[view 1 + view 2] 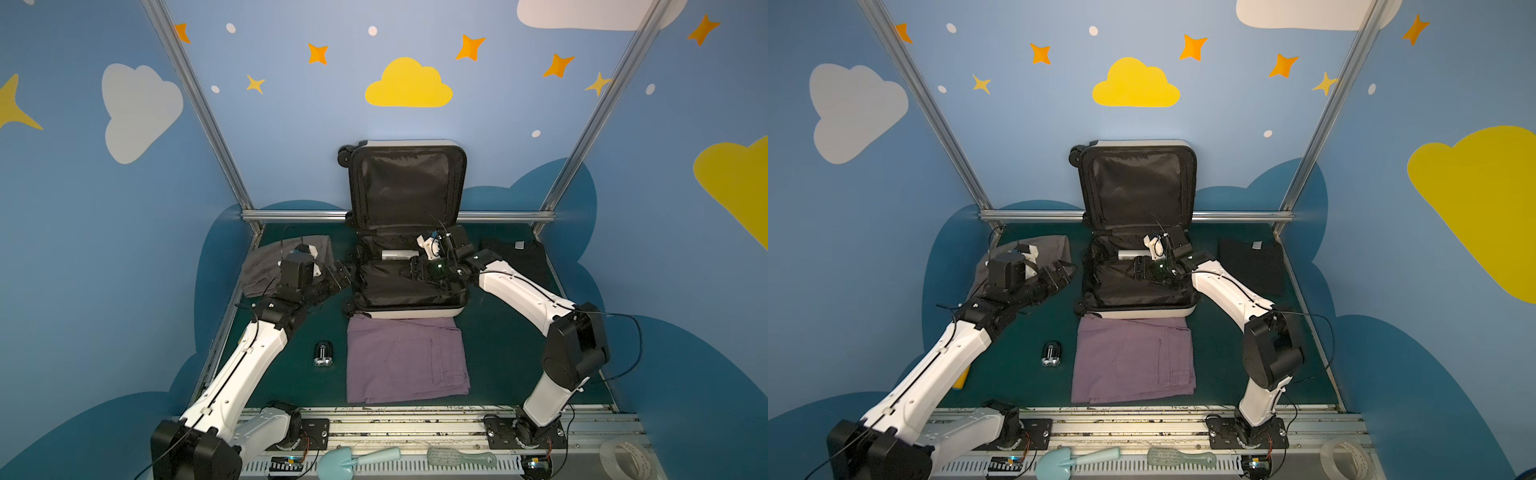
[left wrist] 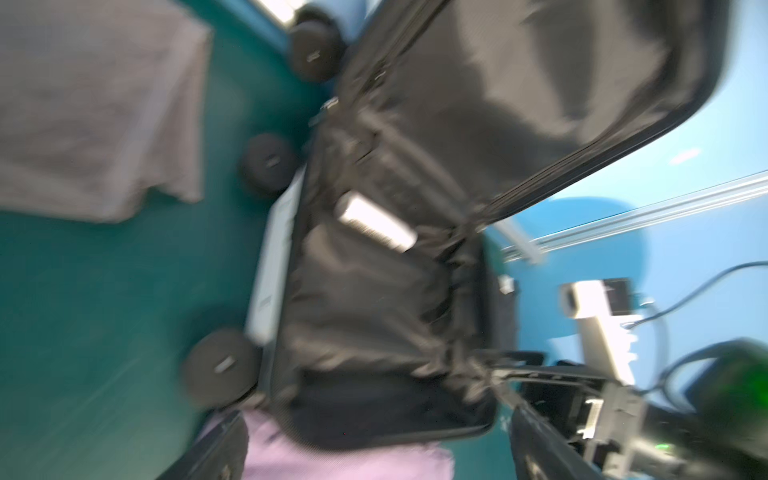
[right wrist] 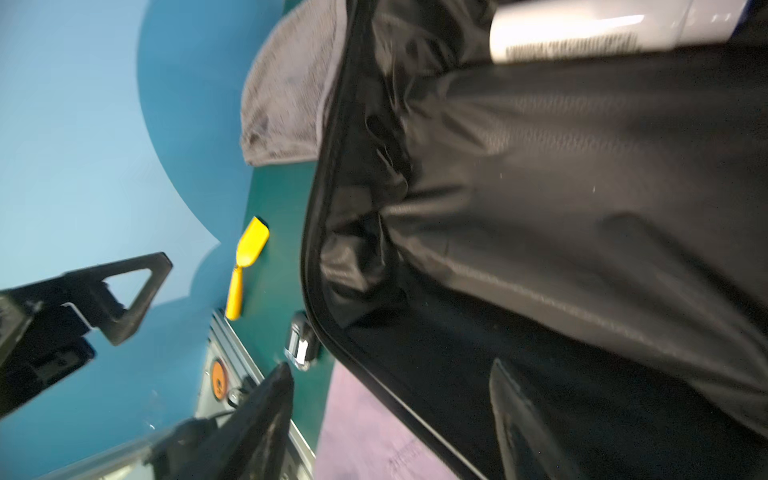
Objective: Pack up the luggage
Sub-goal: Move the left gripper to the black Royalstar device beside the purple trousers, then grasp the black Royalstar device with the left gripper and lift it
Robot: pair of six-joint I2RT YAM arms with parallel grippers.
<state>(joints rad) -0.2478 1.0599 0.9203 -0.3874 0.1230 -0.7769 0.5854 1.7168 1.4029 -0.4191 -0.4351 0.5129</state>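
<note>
- Luggage (image 1: 390, 286): location and condition?
- Middle of the green table (image 1: 498, 332), lying open. The lid stands upright at the back wall. The lower half lies flat, its black lining rumpled. One white tube (image 1: 399, 253) lies at the hinge end of the lower half.
- Your hands?
- My right gripper (image 1: 415, 266) hangs over the lower half, jaws apart, nothing between them. My left gripper (image 1: 340, 274) sits just beside the shell's left edge, jaws wide and empty. Its wrist view is blurred, so I report no finer detail.
- Goods outstanding?
- Purple trousers (image 1: 407, 359) touch the front edge. A grey towel (image 1: 286, 262) lies to the left, beneath my left wrist, and a black shirt (image 1: 515, 257) to the right. A small black device (image 1: 323, 354) sits near the trousers.
- Step in hand, in your judgement?
- Fetching the next item, and the towel is nearest my left hand. I recommend moving the right arm out of the shell first. Then pinch the towel through all its folded layers, lift it clear of the rim and lay it flat beside the tube. Do not snag the lining or knock the lid.
</note>
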